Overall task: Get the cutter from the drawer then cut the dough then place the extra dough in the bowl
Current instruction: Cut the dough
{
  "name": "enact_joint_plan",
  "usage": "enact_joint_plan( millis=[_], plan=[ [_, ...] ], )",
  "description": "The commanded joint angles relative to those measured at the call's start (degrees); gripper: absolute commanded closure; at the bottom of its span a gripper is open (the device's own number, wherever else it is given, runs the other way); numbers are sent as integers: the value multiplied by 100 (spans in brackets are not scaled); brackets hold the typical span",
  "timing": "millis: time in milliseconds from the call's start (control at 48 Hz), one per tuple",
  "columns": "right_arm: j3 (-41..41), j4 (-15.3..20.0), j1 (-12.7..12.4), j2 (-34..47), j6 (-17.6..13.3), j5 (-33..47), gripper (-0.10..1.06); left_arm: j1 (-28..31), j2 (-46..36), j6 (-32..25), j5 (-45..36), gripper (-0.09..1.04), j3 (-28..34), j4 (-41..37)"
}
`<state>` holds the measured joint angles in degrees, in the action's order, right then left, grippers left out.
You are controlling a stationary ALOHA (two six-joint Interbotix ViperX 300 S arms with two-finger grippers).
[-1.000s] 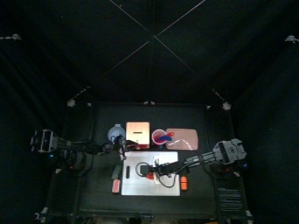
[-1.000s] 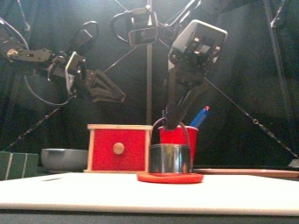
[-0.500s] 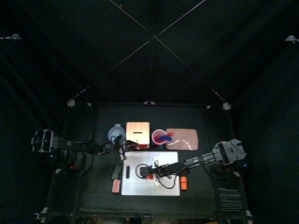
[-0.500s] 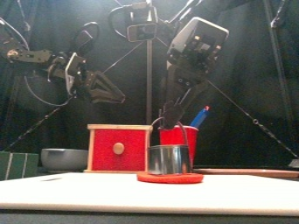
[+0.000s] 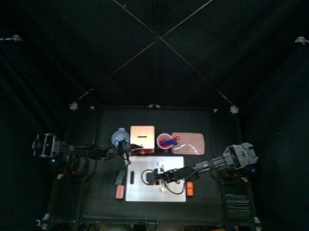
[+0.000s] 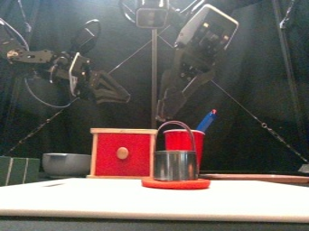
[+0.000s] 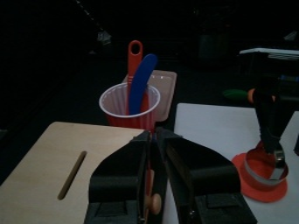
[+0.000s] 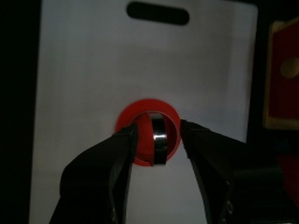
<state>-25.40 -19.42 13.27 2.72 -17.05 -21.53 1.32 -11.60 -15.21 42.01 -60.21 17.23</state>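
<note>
A round metal cutter (image 6: 175,163) with a flat metal strap handle stands on the flat red dough disc (image 6: 175,183), on the white cutting board (image 6: 241,197). My right gripper (image 6: 169,96) hangs open straight above it, clear of the handle. In the right wrist view the cutter (image 8: 156,141) and dough (image 8: 149,117) show between the spread jaws. My left gripper (image 6: 112,88) is shut and held high over the wooden box (image 6: 123,153), whose red drawer front is closed. The blue-grey bowl (image 6: 67,162) sits left of the box.
A red cup (image 6: 185,140) with a blue knife (image 7: 142,79) and a red knife (image 7: 133,57) stands beside the pink tray (image 5: 191,144) behind the board. The box's flat top (image 7: 70,162) lies just under my left gripper (image 7: 156,138).
My right gripper has let go of the cutter's handle and risen just above it. The cutter stays on the dough. The left arm has barely moved.
</note>
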Motion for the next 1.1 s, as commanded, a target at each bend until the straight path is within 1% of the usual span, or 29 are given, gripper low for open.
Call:
enact_joint_plan(
  millis=[21,125,229,271,292,396,479,521,542,625,729,812,854,958,1042,1104],
  plan=[
    [-571,-79,-62,-659,26,870,16,-281,35,-9,299,33,70,114],
    [-1204,-220,-264,-967,-26,1538,16,-492,158,-9,527,33,70,158],
    [-1907,-202,-483,-1134,-44,2716,16,-729,404,-9,844,33,88,334],
    [-2162,-141,-571,-1151,-35,3234,16,-809,536,-9,967,33,97,413],
    [-2364,-97,-624,-1151,-9,3656,16,-861,598,-9,1037,33,105,448],
    [-2988,53,-729,-1037,62,5019,16,-1081,949,-9,1424,33,123,589],
    [-3366,237,-756,-879,132,5854,16,-1274,1213,-9,1740,33,176,686],
    [-3480,387,-756,-773,229,6152,16,-1354,1318,-9,1828,33,202,729],
    [-3533,527,-729,-677,352,6337,16,-1389,1354,-9,1863,33,229,747],
    [-3533,1011,-712,-422,809,6671,16,-1573,1521,0,1916,32,343,817],
    [-3428,1591,-580,-149,1459,6943,16,-1731,1714,0,1907,32,510,835],
    [-3340,1907,-492,-18,1775,7022,16,-1854,1854,0,1907,32,633,835],
    [-3322,1960,-448,0,1828,7022,16,-1898,1925,0,1907,31,703,835],
    [-3331,1978,-448,9,1819,7022,16,-1995,2127,26,1881,27,844,835],
    [-3296,1969,-448,9,1819,7022,16,-2083,2241,26,1854,21,923,835],
    [-3278,1951,-448,9,1819,7022,16,-2136,2312,35,1775,15,984,844]
  ],
)
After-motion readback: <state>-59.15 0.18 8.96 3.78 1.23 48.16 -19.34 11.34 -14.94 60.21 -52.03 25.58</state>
